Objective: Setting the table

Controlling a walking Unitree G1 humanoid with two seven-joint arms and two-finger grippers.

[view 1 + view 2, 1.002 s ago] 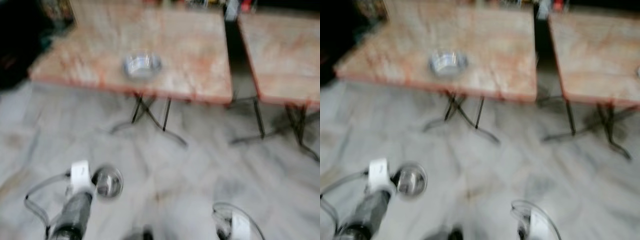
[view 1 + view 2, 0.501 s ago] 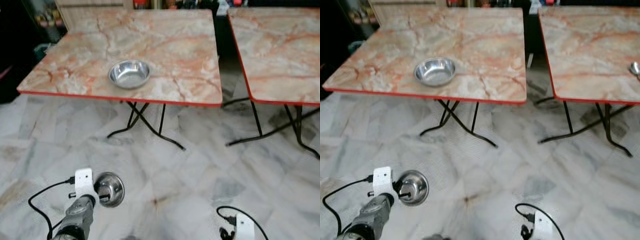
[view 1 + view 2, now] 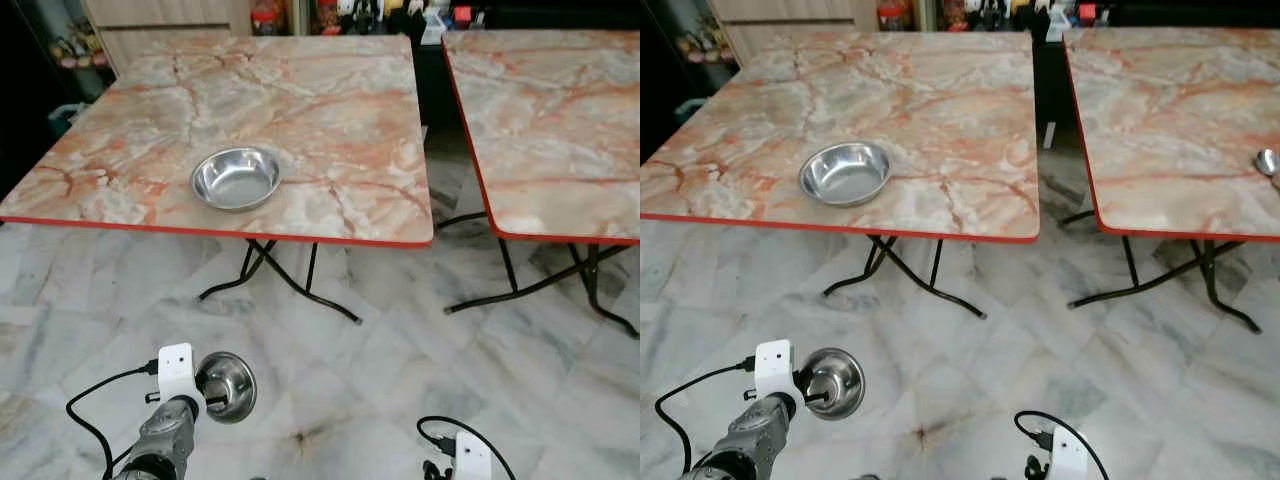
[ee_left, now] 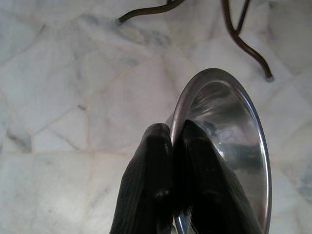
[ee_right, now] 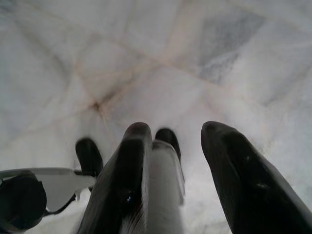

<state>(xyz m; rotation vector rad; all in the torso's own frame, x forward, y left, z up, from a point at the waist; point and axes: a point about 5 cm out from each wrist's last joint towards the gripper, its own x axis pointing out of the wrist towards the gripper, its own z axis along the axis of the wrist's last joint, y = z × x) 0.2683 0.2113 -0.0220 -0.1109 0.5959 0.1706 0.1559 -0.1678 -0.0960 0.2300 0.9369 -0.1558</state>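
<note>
My left gripper (image 4: 171, 130) is shut on the rim of a small steel bowl (image 3: 227, 386), which it holds tilted on edge low over the floor at my lower left. One finger (image 4: 155, 146) is outside the rim and the other is inside. A second, larger steel bowl (image 3: 236, 178) sits upright near the front edge of the left marble table (image 3: 330, 110). My right gripper (image 5: 175, 134) hangs low at my right, open, with only floor beyond its fingers. Its wrist mount (image 3: 468, 458) shows at the bottom of the left eye view.
A second marble table (image 3: 550, 120) stands to the right, across a narrow gap. A spoon (image 3: 1267, 162) lies on that table, at the right edge of the right eye view. Both tables have black folding legs (image 3: 290, 285). Jars and bottles (image 3: 340, 12) line the back. Marble floor (image 3: 400, 340) lies between me and the tables.
The camera has moved and the blur has cleared. The tables now sit lower and closer in the picture. My left gripper still holds the small bowl.
</note>
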